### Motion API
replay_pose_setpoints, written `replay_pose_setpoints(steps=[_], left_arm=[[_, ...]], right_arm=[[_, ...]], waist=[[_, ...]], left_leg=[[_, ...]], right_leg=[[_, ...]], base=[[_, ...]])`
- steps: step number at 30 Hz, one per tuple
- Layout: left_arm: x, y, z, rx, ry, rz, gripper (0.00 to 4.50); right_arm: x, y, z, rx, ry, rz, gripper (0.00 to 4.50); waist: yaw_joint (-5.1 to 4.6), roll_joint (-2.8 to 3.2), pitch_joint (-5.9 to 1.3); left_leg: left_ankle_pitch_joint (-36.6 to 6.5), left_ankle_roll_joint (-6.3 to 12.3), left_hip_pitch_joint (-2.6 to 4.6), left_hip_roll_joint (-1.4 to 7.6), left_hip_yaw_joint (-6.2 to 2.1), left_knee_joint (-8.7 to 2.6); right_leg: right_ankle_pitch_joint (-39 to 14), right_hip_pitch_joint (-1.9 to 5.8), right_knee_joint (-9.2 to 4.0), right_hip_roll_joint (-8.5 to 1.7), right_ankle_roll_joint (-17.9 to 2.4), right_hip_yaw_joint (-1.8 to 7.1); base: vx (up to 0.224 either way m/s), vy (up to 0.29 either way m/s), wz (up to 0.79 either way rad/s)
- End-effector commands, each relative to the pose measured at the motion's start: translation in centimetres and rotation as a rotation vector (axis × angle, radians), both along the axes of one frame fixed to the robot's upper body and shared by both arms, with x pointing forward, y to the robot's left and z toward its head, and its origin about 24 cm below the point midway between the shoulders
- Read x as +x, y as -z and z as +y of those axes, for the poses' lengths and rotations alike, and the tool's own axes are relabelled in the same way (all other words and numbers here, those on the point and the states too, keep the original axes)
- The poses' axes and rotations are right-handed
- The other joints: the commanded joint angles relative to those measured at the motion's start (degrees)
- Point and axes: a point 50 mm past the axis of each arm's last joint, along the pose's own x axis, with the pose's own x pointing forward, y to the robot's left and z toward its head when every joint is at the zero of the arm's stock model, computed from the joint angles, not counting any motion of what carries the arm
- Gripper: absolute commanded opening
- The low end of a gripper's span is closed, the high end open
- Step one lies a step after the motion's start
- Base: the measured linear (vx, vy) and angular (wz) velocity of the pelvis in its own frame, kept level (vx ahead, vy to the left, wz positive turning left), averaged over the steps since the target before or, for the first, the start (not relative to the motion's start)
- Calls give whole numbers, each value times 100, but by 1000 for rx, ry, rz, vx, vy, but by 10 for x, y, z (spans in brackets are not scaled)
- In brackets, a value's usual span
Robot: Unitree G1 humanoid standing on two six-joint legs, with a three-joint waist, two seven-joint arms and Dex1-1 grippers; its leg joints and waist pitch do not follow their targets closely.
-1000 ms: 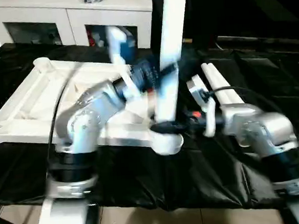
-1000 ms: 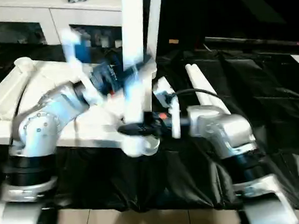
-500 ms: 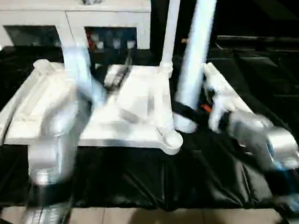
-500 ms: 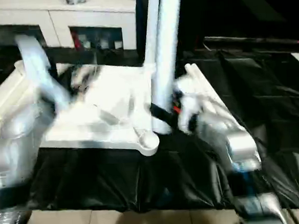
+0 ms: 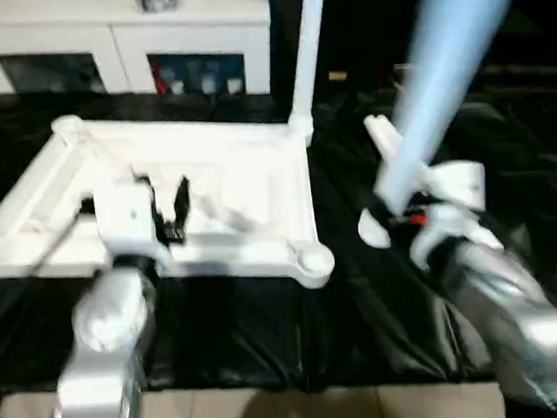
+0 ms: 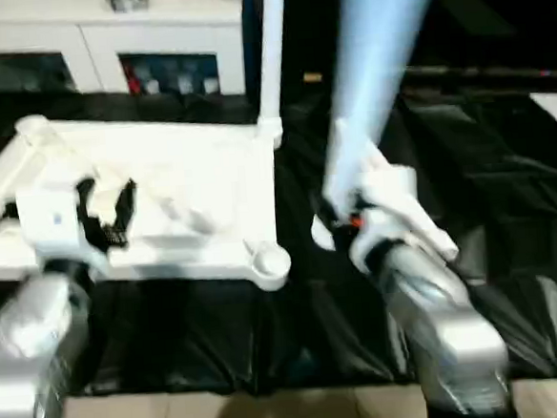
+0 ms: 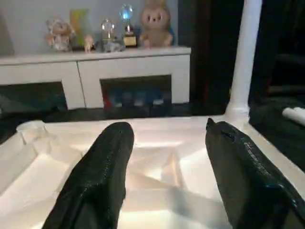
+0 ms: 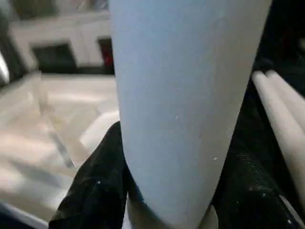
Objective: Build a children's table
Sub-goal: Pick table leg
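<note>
While the white tabletop (image 5: 258,186) lies upside down on the black-covered bench (image 5: 267,315), its ribbed underside is turned upward and its round corner sockets are exposed. One tube leg (image 5: 307,49) is seated upright in the far socket on the robot's right side. The near socket (image 5: 313,261) on that side is empty.

The left hand (image 5: 166,205) is positioned over the near part of the tabletop underside. Its two black fingers (image 7: 102,171) are spread apart, and nothing is held between them. In the left wrist view, the ribbed panel and the upright leg (image 7: 245,55) are seen beyond the fingertips.

The right hand (image 5: 398,215) is located just beside the tabletop's right edge, over the black cover. Its fingers (image 8: 93,191) are closed around a second tube leg (image 5: 446,73), which is gripped near its lower end. This leg is tilted, with its upper part leaning away to the robot's right, and its lower end (image 5: 374,229) is clear of the near socket.

Further tube legs (image 5: 380,135) are laid flat on the black cover beyond the right hand. A white glass-door cabinet (image 5: 124,48) stands behind the bench, and small ornaments (image 7: 105,28) are set on its top.
</note>
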Motion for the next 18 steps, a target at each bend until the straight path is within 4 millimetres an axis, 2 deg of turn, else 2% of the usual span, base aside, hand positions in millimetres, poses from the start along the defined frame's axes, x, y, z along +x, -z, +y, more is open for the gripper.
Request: replay_pose_setpoints(steps=[1,2,3,4,5,6,7,8,9,10,11,12,13,14,15,16,17,18], left_arm=[[-2,9,-3,31,30,34,280],[-3,10,-3,30,50,40,280],[-4,10,-5,8,71,47,280],[-4,9,-6,0,67,52,280],[-3,7,-5,0,53,52,280],[-1,6,-5,-3,48,48,280],[0,6,-6,-10,47,44,280],[2,9,-7,4,33,45,280],[2,9,-7,4,33,45,280],[2,8,-7,-14,32,43,280],[2,8,-7,-43,19,44,280],[2,8,-6,-53,0,44,280],[3,9,-5,-54,-5,46,280],[2,10,-5,-55,-4,49,280],[3,10,-5,-45,-2,51,280],[2,9,-7,-51,3,54,280],[2,9,-7,-54,2,55,280],[2,8,-8,-56,1,54,280]], right_arm=[[-7,3,-9,-30,59,19,191],[-7,4,-10,-83,82,23,191],[-6,3,-12,-122,90,1,191],[-5,-3,-14,-139,104,-55,191],[-3,-9,-14,-133,113,-110,191],[0,-12,-16,-126,130,-149,191],[2,-14,-18,-122,147,-178,191],[3,-8,-23,-147,157,-160,191],[3,-8,-23,-147,157,-160,191],[3,-3,-25,-169,153,-117,191],[1,3,-26,-185,134,-63,191],[0,6,-26,-189,121,-41,191],[0,6,-24,-170,106,-35,191],[0,6,-23,-154,93,-34,191],[1,7,-21,-156,72,-36,191],[3,8,-18,-162,52,-35,191],[5,7,-15,-203,39,-48,191],[7,7,-14,-235,33,-58,191]], waist=[[-91,28,-276],[-122,73,-289],[-144,143,-287],[-177,215,-295],[-227,146,-296],[-227,120,-299],[-258,138,-287],[-285,161,-280],[-327,142,-259],[-359,146,-234],[-436,178,-190],[-491,194,-188],[-541,152,-160],[-598,240,-134],[-660,253,-96],[-673,254,-162],[-680,237,-140],[-612,240,-166]], left_leg=[[-2151,-59,29,-36,-33,-443],[-2165,-79,38,-48,-42,-437],[-2186,-90,34,-55,-58,-439],[-2204,-121,9,-58,-75,-437],[-2188,-71,13,-74,-72,-422],[-2141,-29,4,-83,-74,-417],[-2102,29,-41,-98,-81,-419],[-2275,42,1,-111,-85,-409],[-2572,41,97,-137,-86,-386],[-2758,42,140,-148,-89,-387],[-3212,46,275,-161,-105,-363],[-3422,98,393,-159,-120,-332],[-3615,152,455,-146,-129,-335],[-3921,230,508,-82,-174,-398],[-4197,251,487,4,-229,-482],[-4288,272,259,154,-357,-632],[-4419,282,224,196,-370,-698],[-3871,406,-522,-116,-488,-738]], right_leg=[[-2736,166,-665,-237,136,213],[-2798,153,-672,-238,182,227],[-2811,152,-663,-239,176,227],[-2793,183,-668,-252,167,215],[-2791,174,-693,-245,172,210],[-2793,173,-696,-252,158,210],[-2909,185,-688,-265,157,204],[-3254,177,-719,-262,219,176],[-3664,148,-765,-230,325,142],[-3879,139,-803,-203,369,116],[-4275,124,-894,-137,427,7],[-4281,124,-962,-107,397,-71],[-4316,131,-1013,-62,400,-162],[-4135,246,-1038,-53,367,-302],[-3948,309,-972,-42,350,-349],[-3327,608,-586,-165,251,-177],[-3227,621,-508,-189,203,-103],[-3791,1117,-222,-439,443,-87]], base=[[0,0,0],[0,0,0],[0,0,0],[0,0,0],[0,0,0],[0,0,0],[0,0,0],[0,0,0],[0,0,0],[0,0,0],[0,0,0],[0,0,0],[0,0,0],[0,0,0],[28,12,-18],[28,12,-18],[0,0,0],[18,10,40]])
